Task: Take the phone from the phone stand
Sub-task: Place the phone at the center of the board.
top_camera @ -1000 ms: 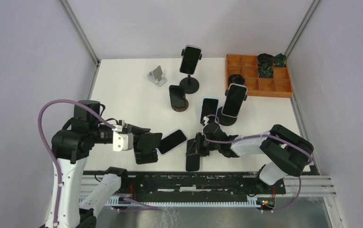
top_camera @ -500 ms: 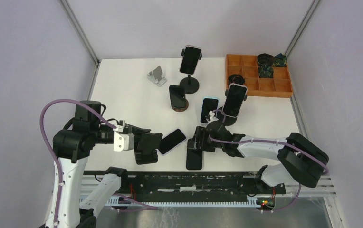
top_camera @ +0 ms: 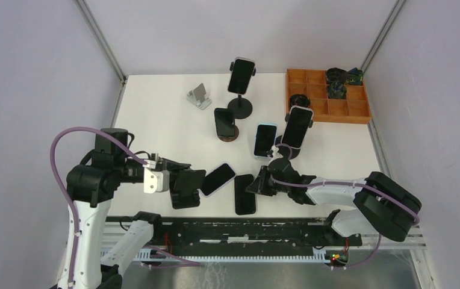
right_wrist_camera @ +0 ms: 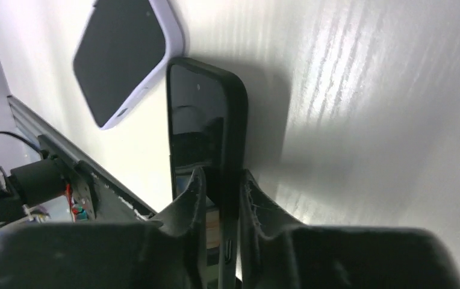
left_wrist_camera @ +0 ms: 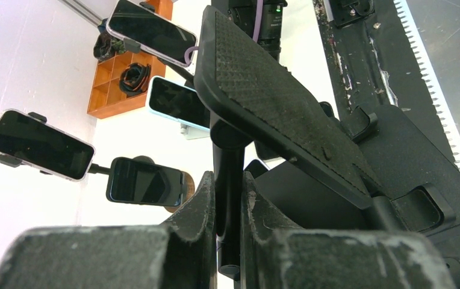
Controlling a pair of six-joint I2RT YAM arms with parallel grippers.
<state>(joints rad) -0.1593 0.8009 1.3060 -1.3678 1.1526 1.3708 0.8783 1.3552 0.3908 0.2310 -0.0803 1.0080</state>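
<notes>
My left gripper point(top_camera: 178, 179) point(left_wrist_camera: 227, 180) is shut on the post of a black phone stand point(top_camera: 186, 188) point(left_wrist_camera: 276, 102), whose ribbed plate carries no phone. A black phone point(top_camera: 245, 195) point(right_wrist_camera: 200, 120) lies low on the white table near the front edge, to the right of the stand. My right gripper point(top_camera: 259, 182) point(right_wrist_camera: 220, 177) reaches it from the right, its two fingers closed over the phone's long edge. In the right wrist view the phone's far end is raised a little and casts a shadow on the table.
A lilac-cased phone point(top_camera: 218, 179) point(right_wrist_camera: 122, 54) lies flat between the stand and the black phone. Farther back, phones sit in stands point(top_camera: 241, 75) point(top_camera: 224, 122) point(top_camera: 265, 139) point(top_camera: 297, 127). An empty silver stand point(top_camera: 198, 96) and an orange compartment tray point(top_camera: 312, 77) are at the back.
My right gripper opened wide, then closed again on the black phone. Its forearm swung lower and stretched out along the table. The left arm and stand stayed still.
</notes>
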